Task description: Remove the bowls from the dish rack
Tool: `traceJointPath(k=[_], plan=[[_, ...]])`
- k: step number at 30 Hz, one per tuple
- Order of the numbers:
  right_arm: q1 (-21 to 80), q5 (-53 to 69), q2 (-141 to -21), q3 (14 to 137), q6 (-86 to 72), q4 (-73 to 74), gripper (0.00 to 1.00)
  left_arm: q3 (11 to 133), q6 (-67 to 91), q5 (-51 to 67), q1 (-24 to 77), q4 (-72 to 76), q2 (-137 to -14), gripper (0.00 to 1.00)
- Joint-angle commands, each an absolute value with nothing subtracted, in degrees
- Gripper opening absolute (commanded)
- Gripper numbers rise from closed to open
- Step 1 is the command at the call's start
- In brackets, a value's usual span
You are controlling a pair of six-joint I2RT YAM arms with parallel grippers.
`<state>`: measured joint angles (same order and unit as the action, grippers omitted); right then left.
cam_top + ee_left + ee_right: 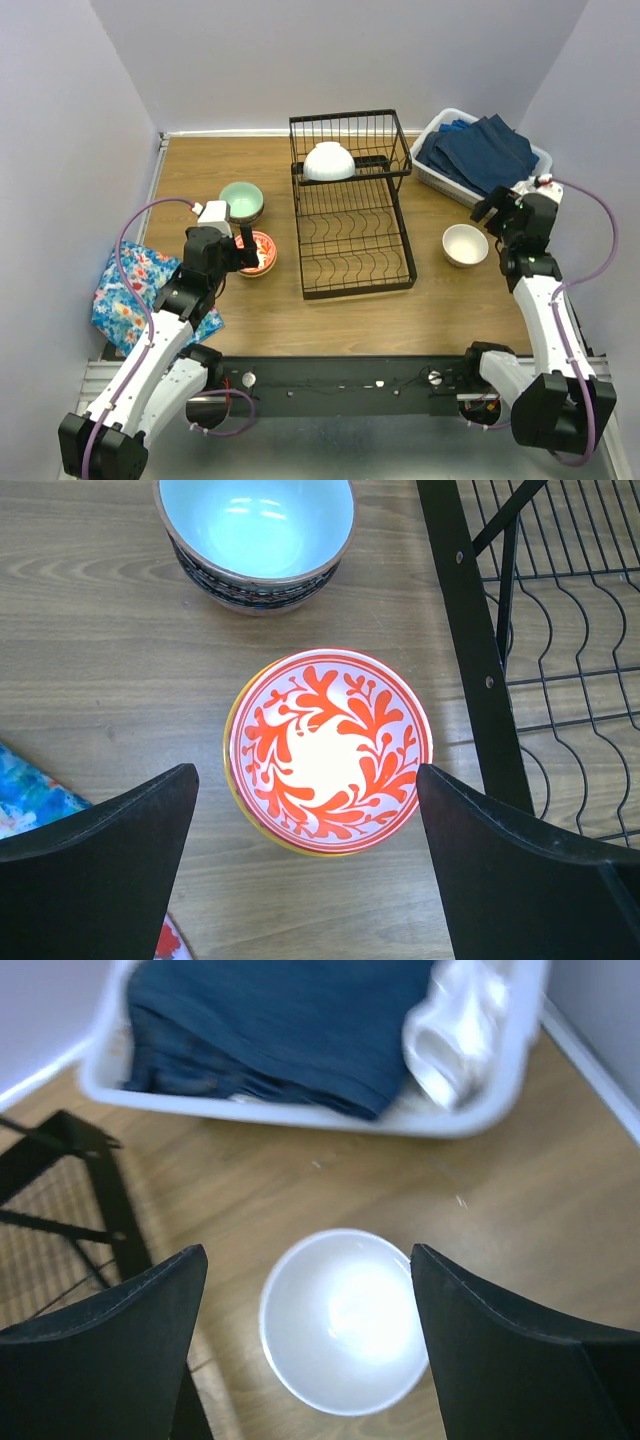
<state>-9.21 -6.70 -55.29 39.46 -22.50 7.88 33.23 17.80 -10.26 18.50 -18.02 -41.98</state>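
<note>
While a white bowl point(328, 161) is sitting overturned on the dish rack's point(355, 250) raised shelf, left gripper point(307, 772) and right gripper point(308, 1252) are hanging wide open, empty, flanking the rack; left looking nearer.

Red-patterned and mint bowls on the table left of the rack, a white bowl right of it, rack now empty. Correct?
Not quite: the dish rack is not empty. The top external view shows a white bowl on its raised shelf. The red-patterned bowl and mint bowl on its left and the other white bowl on its right are as stated.
</note>
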Motion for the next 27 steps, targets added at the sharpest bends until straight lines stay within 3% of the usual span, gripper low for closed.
traceJointPath(k=[1,8,13,27], plan=[[-8.7,7.0,-56.4,47.9,-9.9,9.0,0.91,33.1,17.8,-10.4,18.6,-16.7,-41.9,0.99],[-2.2,13.8,-62.2,60.9,1.1,14.9,0.91,33.1,17.8,-10.5,18.6,-16.8,-41.9,0.99],[9.5,13.0,-65.1,65.8,6.1,15.5,0.92,33.2,17.6,-10.7,18.5,-16.9,-41.6,0.99],[41.3,-5.9,-73.2,71.6,22.2,9.6,0.92,33.2,17.5,-10.8,17.8,-16.7,-41.4,0.99]])
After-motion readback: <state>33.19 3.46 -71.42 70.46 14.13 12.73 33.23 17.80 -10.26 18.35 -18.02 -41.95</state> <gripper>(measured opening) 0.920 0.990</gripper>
